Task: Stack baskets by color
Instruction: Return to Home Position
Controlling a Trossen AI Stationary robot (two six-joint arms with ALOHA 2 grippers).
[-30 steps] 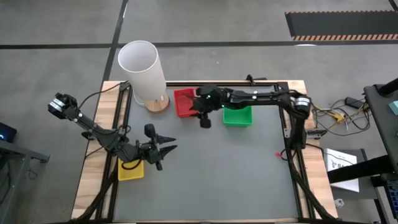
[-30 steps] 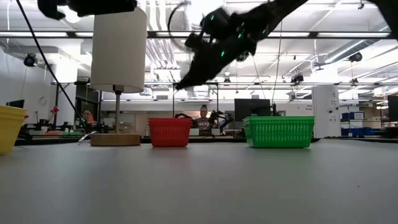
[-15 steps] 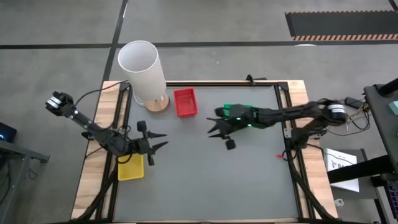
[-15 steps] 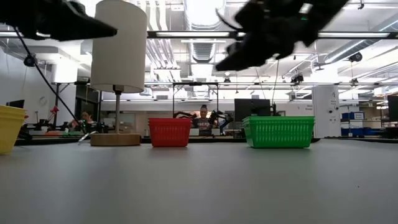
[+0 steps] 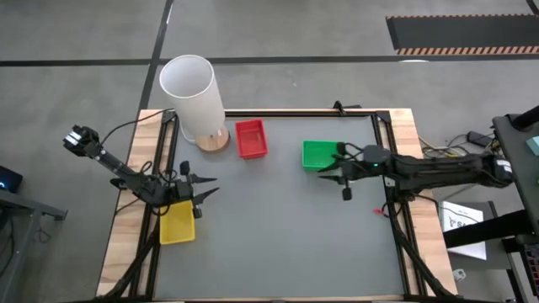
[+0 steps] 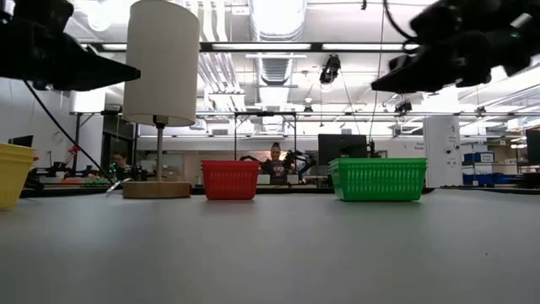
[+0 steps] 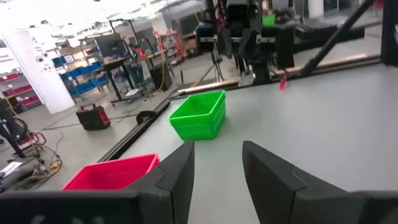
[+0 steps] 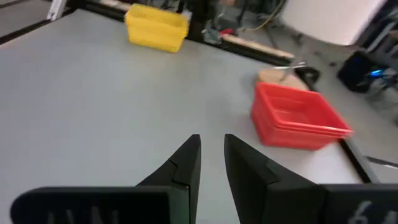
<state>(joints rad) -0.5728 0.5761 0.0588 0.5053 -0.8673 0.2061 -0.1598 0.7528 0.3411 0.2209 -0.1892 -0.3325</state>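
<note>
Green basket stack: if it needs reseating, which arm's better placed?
Probably right. The right pincer hangs just beside the green stack; the left pincer is across the table, by the yellow stack.

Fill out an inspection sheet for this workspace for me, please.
Surface: grey table, bare in the middle.
Job's things: red baskets, green baskets, yellow baskets, one pile per colour, apart.
Clutter: white cylinder on a wooden base, beside the red.
Grippers: left gripper open, by the yellow; right gripper nearly shut, by the green; both empty.
Cables: loose wires right of the table.
Surroundings: workshop; a person far behind.
</note>
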